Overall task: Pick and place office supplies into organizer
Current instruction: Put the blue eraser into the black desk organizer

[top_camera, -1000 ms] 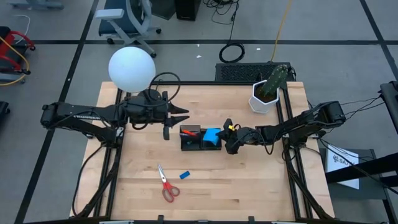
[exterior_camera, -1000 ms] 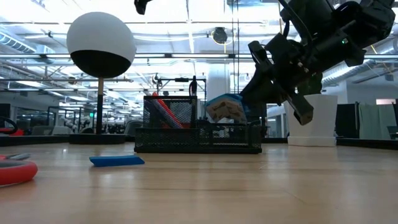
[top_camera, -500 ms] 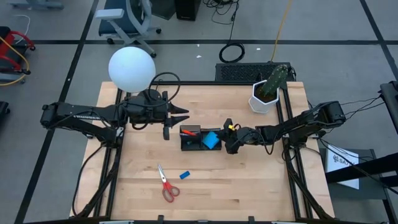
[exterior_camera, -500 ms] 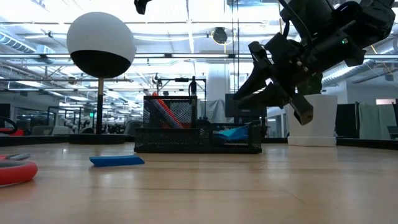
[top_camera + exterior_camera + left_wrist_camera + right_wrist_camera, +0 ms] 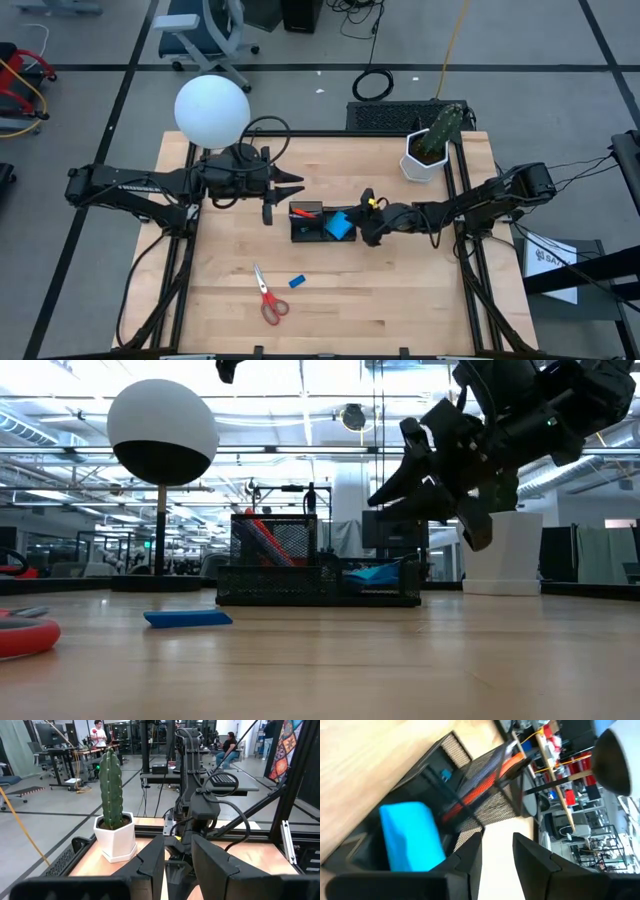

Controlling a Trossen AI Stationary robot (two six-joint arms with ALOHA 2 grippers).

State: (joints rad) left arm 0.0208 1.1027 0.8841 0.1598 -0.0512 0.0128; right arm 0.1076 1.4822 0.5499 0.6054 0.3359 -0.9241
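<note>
High cam overhead; low cam table-level; both see organizer (image 5: 322, 222).

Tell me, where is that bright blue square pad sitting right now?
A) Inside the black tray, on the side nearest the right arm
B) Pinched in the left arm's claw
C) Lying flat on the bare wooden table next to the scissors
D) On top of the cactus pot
A: the blue note pad lies inside the organizer, in the compartment nearest the right gripper, whose fingers are open and off it.

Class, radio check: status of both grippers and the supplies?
Right gripper open, beside organizer. Note pad inside. Left gripper waiting, empty. Scissors, eraser on table.
</note>
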